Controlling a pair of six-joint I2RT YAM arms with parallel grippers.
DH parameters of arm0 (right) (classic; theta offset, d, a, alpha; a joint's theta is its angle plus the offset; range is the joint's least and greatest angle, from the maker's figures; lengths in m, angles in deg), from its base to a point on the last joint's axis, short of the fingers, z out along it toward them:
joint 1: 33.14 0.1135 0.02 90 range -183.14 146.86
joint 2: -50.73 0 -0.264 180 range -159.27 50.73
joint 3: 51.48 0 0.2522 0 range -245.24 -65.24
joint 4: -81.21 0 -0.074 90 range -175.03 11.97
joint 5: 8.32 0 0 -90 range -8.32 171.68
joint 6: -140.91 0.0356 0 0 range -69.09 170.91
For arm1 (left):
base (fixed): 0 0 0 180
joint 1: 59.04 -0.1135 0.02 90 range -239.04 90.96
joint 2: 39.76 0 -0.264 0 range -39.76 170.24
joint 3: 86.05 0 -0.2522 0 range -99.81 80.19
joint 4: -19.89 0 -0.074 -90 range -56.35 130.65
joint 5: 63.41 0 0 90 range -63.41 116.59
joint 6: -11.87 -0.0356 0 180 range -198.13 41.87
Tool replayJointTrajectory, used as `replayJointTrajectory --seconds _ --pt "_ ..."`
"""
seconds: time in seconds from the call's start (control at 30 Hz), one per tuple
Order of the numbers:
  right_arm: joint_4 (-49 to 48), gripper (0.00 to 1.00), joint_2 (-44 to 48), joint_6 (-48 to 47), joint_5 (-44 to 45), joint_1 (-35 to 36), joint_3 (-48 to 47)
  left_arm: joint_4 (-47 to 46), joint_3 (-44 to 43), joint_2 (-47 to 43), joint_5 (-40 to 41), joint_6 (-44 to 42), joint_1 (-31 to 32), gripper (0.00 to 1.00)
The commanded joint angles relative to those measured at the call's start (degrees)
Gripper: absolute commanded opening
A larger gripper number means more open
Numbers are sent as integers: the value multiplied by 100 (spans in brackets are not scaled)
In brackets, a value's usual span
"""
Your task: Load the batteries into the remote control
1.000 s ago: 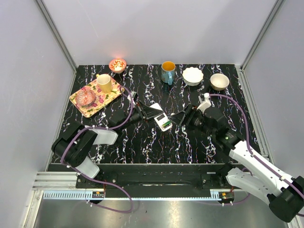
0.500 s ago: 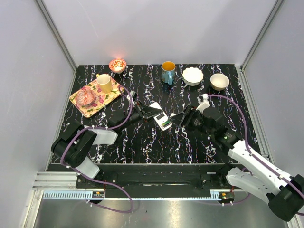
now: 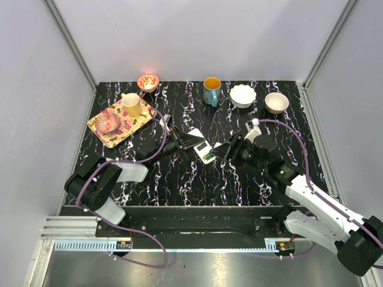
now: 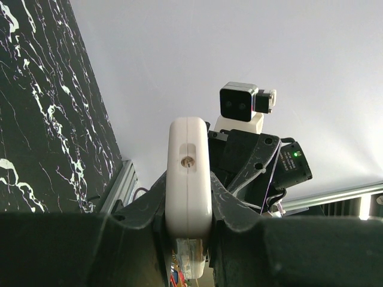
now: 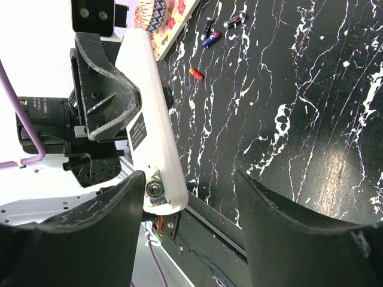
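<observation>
Left gripper [image 4: 188, 206] pressed tight on the remote control [image 4: 188, 167], pinching its two flat faces; remote held edge-up off the table [image 5: 299, 89], sticking out past the fingertips.

Right gripper [image 5: 188, 179] spread wide, nothing pinched; it faces the left gripper head-on. The remote's free end sits just inside the right gripper's opening, close against one finger [image 5: 90, 239] and well apart from the other; cannot tell if it touches.

Greenish battery [image 5: 154, 189] seated in that free end of the remote, its round tip showing.

Reddish battery [image 5: 196, 73] loose on the table, well ahead of the right gripper's fingertips, beyond the remote; two more small cylinders [image 5: 209, 37] farther out still, near the corner of a flowered tray [image 5: 170, 12].
</observation>
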Motion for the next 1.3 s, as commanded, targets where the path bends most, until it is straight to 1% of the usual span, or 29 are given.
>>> replayJointTrajectory --seconds 0.0,0.03,0.17,0.3,0.37,0.83,1.27 --pt "-193 68 43 -20 -111 -37 -159 -2370 -146 -189 124 12 -28 0" --pt "-166 70 70 -20 -93 -37 -194 -2370 -137 -162 115 -5 -28 0" --pt "70 74 237 -143 47 -37 -431 -2370 -85 -145 115 -23 -28 0" --pt "299 74 360 -258 188 -46 -651 -2370 -67 -171 89 -5 -36 0" --pt "361 73 430 -258 284 -55 -634 -2370 -58 -206 97 -14 -45 0" --pt "282 66 404 155 197 -151 -203 -2370 -58 -364 97 3 -80 0" --pt "106 65 237 252 39 -169 -80 -2370 -58 -435 124 3 -80 0"
